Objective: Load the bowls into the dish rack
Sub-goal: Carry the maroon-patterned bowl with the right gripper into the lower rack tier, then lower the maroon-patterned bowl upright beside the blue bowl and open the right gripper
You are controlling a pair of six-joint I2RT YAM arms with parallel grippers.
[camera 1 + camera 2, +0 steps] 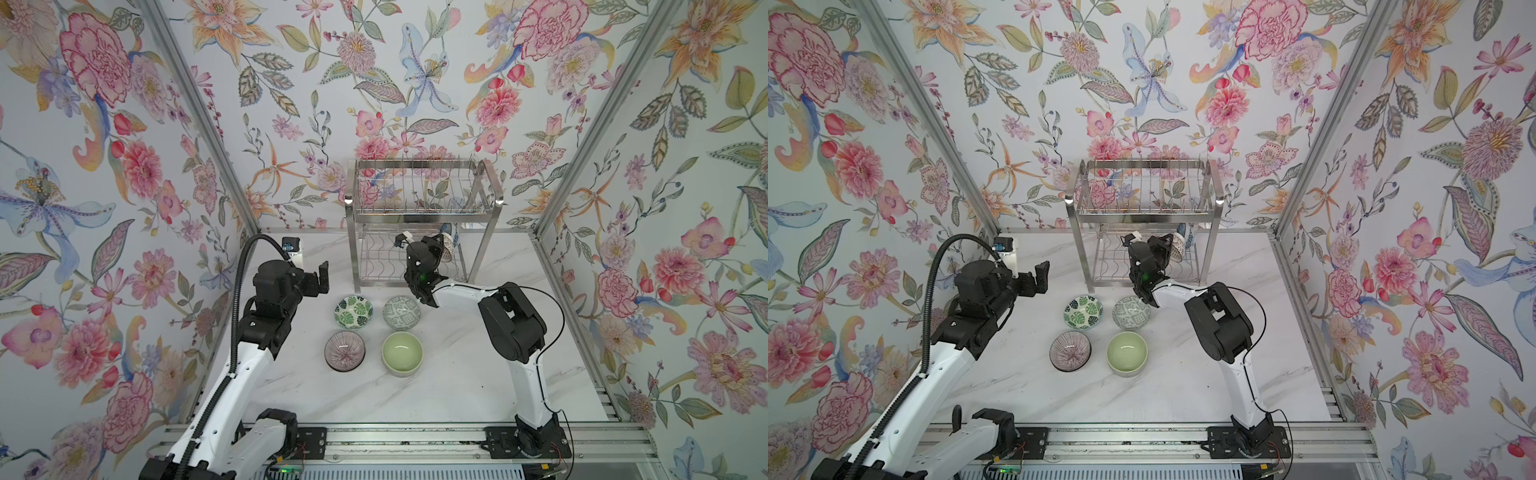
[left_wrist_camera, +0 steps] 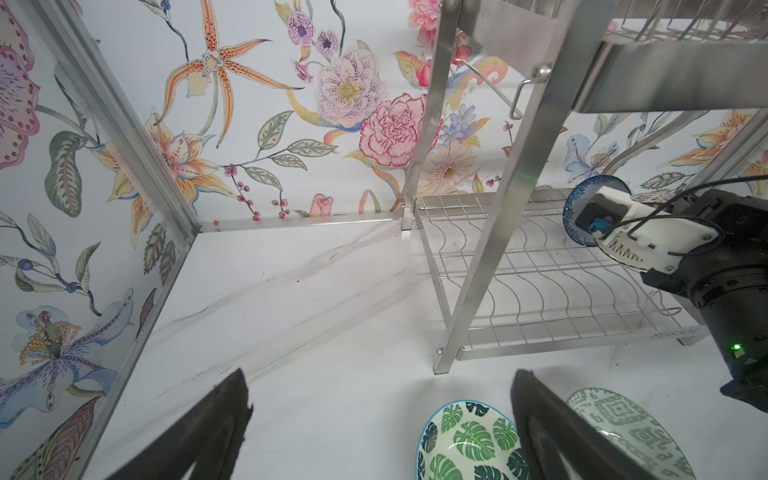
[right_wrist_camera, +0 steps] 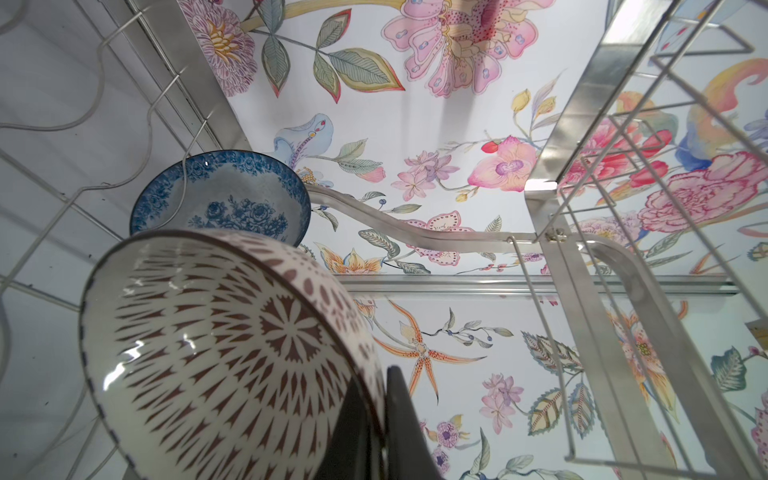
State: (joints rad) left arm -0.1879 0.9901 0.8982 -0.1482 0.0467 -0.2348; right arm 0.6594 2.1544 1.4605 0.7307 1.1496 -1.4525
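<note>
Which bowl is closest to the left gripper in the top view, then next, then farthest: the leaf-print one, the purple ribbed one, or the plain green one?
1. Leaf-print round bowl, back row, closest to the left gripper.
2. Purple ribbed round bowl, front row, left side.
3. Plain green round bowl, front row, right side.

Catching just a sliver of the blue floral bowl (image 1: 449,229) in a top view, buried under the upper tier of the dish rack (image 1: 419,214). Barely seeing the brown lattice bowl (image 1: 447,251) beside it, masked by the right gripper (image 1: 437,245). Losing that bowl's near rim off the right wrist frame. In the left wrist view, cropping the leaf-print bowl (image 2: 469,440) and geometric bowl (image 2: 623,419) at the edge, the latter partly behind a left gripper (image 2: 382,374) finger. Can't read the stamped lettering (image 2: 673,332) on the rack's lower rail.
</note>
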